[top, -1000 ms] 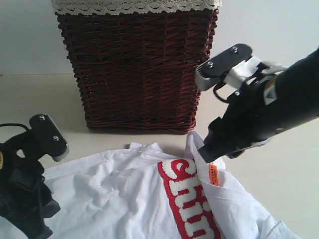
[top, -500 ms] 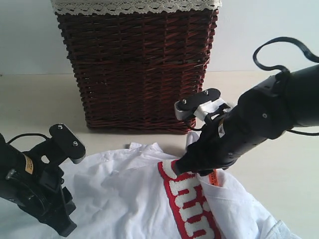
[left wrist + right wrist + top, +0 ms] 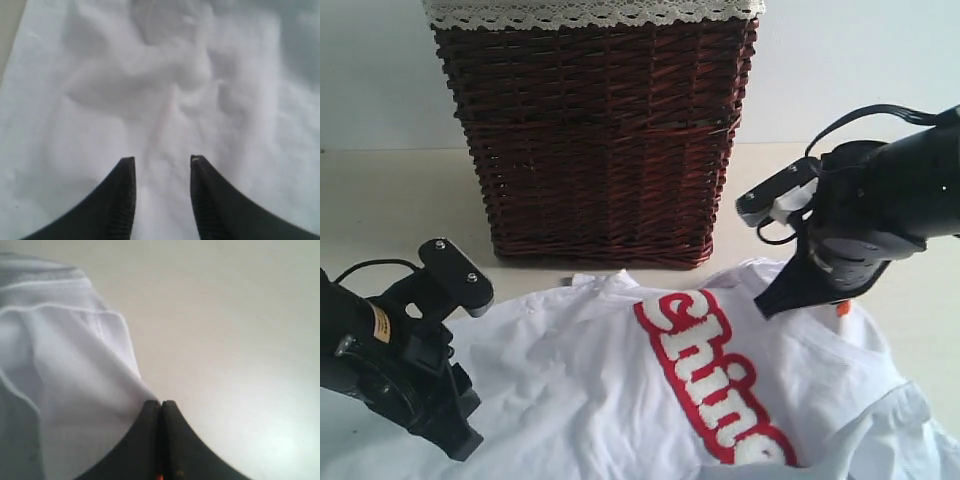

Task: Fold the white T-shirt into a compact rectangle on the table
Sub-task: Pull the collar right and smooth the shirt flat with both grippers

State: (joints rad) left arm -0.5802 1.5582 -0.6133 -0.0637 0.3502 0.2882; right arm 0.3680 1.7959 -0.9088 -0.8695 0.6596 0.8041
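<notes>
Item one — dark wicker basket [image 3: 590, 150], upright at the back of the bench [image 3: 380, 200], with a lace-trimmed liner [image 3: 590, 12] over its rim; we cannot see inside it.

Item two: the white T-shirt [image 3: 580, 380], spread rumpled on the bench just in front of the basket, red-outlined letters [image 3: 710, 380] facing up.

Right pincer [image 3: 161, 404]: jaws pressed together, pinching the shirt's edge near the small orange loop [image 3: 842, 309] (on the exterior view's right).

Left pincer [image 3: 161, 161]: jaws parted, tips down at the creased cloth, gripping nothing.

We note that the basket stands close behind the shirt's far edge.
</notes>
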